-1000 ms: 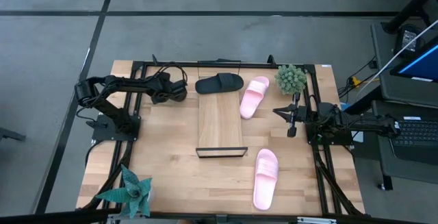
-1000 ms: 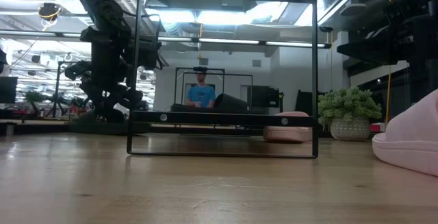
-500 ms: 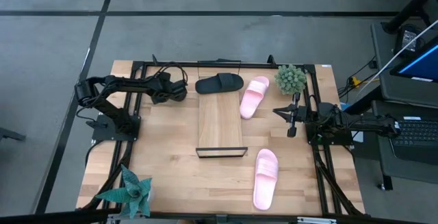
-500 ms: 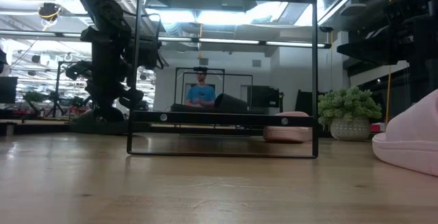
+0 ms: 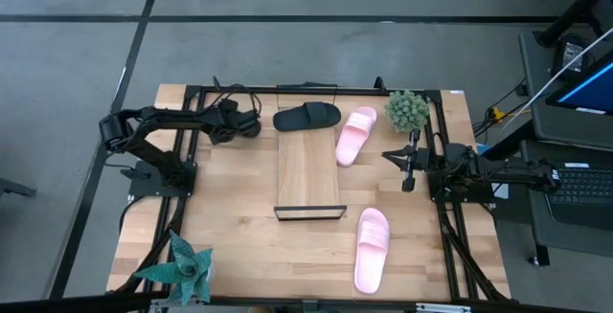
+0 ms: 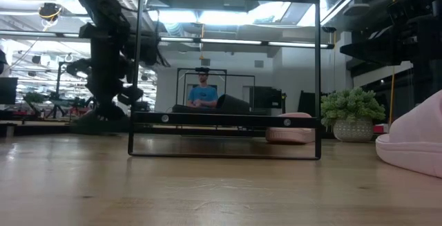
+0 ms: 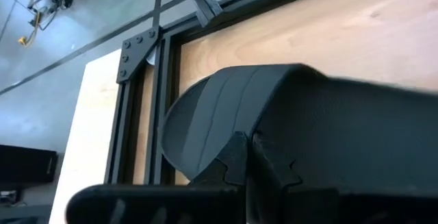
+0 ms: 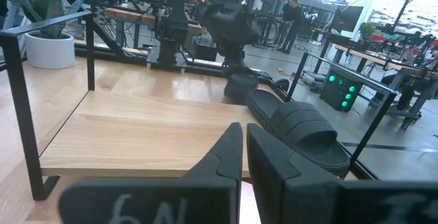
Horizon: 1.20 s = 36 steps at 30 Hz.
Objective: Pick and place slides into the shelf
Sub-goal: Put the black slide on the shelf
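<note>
Your left gripper (image 5: 251, 126) reaches across the table's far left, at ten o'clock from the long light-wood shelf (image 5: 308, 170), fingers clamped on a matte black slide (image 7: 287, 128). Your left wrist view shows that slide; overhead it is a dark shape under the fingers. Your right gripper (image 5: 408, 169) waits at three o'clock, fingers together, empty.

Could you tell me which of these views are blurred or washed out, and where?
Left wrist view: the black slide fills the lower right of the frame and is soft with closeness. Low view: the pink slide at the edge is out of focus, and the ceiling lights glare white. Right wrist view: the right gripper blurs in the foreground, while the shelf is clear. High view: evenly lit, sharp.
</note>
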{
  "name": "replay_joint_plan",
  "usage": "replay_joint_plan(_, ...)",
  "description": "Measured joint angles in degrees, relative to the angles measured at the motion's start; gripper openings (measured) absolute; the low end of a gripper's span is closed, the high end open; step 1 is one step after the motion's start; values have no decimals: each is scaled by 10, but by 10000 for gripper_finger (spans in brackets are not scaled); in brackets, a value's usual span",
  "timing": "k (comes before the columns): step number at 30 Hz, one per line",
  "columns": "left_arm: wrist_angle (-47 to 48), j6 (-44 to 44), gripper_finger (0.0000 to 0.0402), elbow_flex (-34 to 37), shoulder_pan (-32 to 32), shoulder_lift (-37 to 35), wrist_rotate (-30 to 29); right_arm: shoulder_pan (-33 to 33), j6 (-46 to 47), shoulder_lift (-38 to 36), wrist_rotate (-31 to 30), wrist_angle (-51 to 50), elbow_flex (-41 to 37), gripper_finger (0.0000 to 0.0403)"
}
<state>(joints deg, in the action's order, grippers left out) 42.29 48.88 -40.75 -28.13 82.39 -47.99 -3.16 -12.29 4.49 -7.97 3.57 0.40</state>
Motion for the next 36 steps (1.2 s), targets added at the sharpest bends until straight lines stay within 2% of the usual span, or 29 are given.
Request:
replay_joint_plan(14,22,-53,1,0,29,-159,1,0,0,0,0,0,0,26)
replay_joint_plan(24,18,-109,0,0,93,-250,-23,0,0,0,0,0,0,26)
replay_joint_plan(31,-24,-210,0,0,140,-288,-26,0,0,0,0,0,0,26)
replay_joint_plan(36,-117,-339,0,0,178,-293,-25,0,0,0,0,0,0,26)
